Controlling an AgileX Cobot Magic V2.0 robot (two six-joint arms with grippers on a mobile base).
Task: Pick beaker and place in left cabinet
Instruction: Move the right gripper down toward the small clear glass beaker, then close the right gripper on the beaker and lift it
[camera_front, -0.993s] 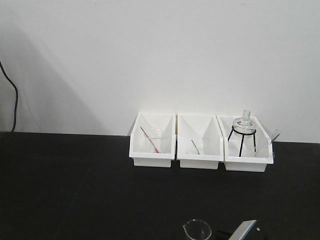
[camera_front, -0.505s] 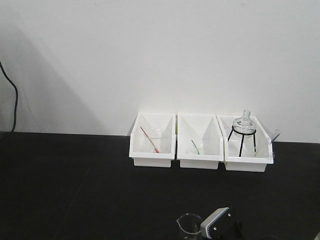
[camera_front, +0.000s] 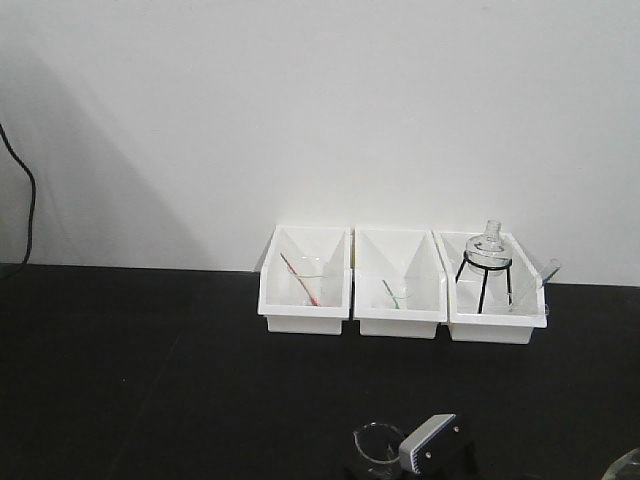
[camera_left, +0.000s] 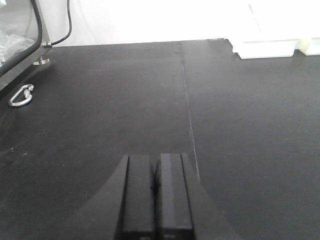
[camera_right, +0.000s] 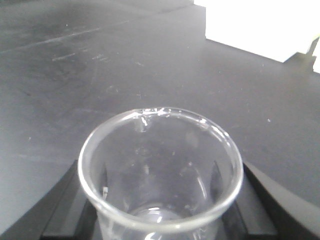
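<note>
Glass beaker (camera_right: 160, 170), barely seen out front, sits clasped in right pincer (camera_right: 161, 212).

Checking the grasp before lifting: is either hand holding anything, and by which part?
The right hand appears to grip the beaker by its side walls below the rim. The left hand is shut, empty.

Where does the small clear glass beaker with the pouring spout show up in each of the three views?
Exterior front-facing: the small clear glass beaker is at the bottom edge, slightly right of centre.
Left wrist-mounted: not in it.
Right wrist-mounted: the beaker fills the lower centre, seen from above.
Shared landmark: the white plastic bins, mid-frame in the front view and top right in both wrist views.
</note>
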